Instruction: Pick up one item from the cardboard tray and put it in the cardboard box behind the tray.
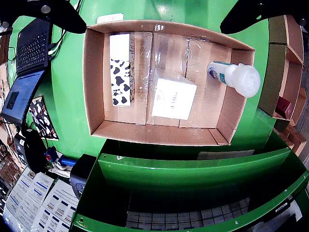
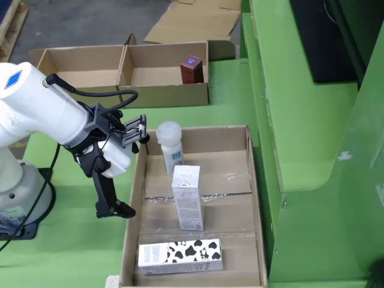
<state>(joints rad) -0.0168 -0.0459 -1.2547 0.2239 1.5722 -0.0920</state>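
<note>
Hand (image 2: 114, 207) outside tray (image 2: 134, 198), left of bottle (image 2: 170, 148)

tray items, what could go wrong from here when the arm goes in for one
1. The tall white carton stands upright mid-tray; a side nudge could likely topple it.
2. The white bottle stands near a corner, close to the tray wall, leaving little finger room.
3. The end effector hangs outside that wall and may clip it crossing over.
</note>
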